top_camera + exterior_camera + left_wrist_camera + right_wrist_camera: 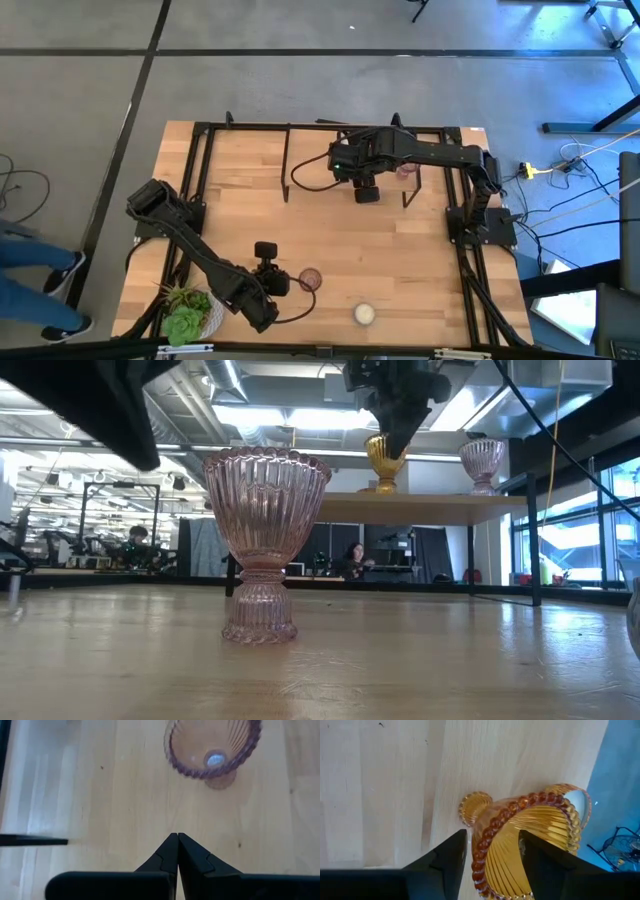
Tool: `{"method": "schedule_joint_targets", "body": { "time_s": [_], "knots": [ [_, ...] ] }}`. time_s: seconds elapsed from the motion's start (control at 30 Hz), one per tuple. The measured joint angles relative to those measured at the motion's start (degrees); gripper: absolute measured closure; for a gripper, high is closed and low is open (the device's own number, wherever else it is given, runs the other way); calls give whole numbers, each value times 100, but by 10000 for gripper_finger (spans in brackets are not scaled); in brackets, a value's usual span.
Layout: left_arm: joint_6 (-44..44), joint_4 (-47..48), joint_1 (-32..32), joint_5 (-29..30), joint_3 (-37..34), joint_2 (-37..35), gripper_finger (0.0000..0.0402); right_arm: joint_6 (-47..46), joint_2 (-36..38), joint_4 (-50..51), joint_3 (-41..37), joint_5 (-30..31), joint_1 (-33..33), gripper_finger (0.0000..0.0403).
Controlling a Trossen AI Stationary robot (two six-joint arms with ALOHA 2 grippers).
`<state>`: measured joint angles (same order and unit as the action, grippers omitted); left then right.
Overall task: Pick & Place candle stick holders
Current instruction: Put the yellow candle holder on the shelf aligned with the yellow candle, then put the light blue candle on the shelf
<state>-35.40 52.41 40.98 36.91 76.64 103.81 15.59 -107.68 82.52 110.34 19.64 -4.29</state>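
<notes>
Right wrist view shows the right gripper (492, 860) with its jaws partly parted, one on either side of the rim of the amber cup (530, 835). The cup stands on its foot on the raised shelf (420, 508) at the desk's far edge. The fingers (445, 855) sit close beside the glass, but whether they grip it or have let go, I cannot tell.

On the shelf, near the far right corner, a pink cup (482, 463) stands beside the amber one, so these two holders look placed. On the desk (400, 250) below, another pink cup (310, 278) waits near the front edge, and a cream cup (364, 314) sits at the front edge itself. Another amber-rimmed holder shows behind the amber cup on the shelf, so by my reckoning the job is a little over half done at most, with the two on the desk left to lift.

The left gripper (177, 845) hangs near the front edge with its fingers pressed together and empty, the front pink cup just beyond its tips. A potted plant (188, 312) sits in the front left corner.
</notes>
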Motion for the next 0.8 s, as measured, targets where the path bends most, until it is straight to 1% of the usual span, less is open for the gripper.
{"method": "schedule_joint_targets", "body": {
  "time_s": [0.2,0.5,0.8],
  "knots": [
    [-43,-68,-21,-3,-35,2,399,-20,17,81,119,15,0,219],
    [0,-133,-20,-64,-33,2,399,-60,22,221,988,-19,25,219],
    [9,-138,-17,-69,-34,2,399,-90,22,494,1870,-20,304,219]
  ]
}}
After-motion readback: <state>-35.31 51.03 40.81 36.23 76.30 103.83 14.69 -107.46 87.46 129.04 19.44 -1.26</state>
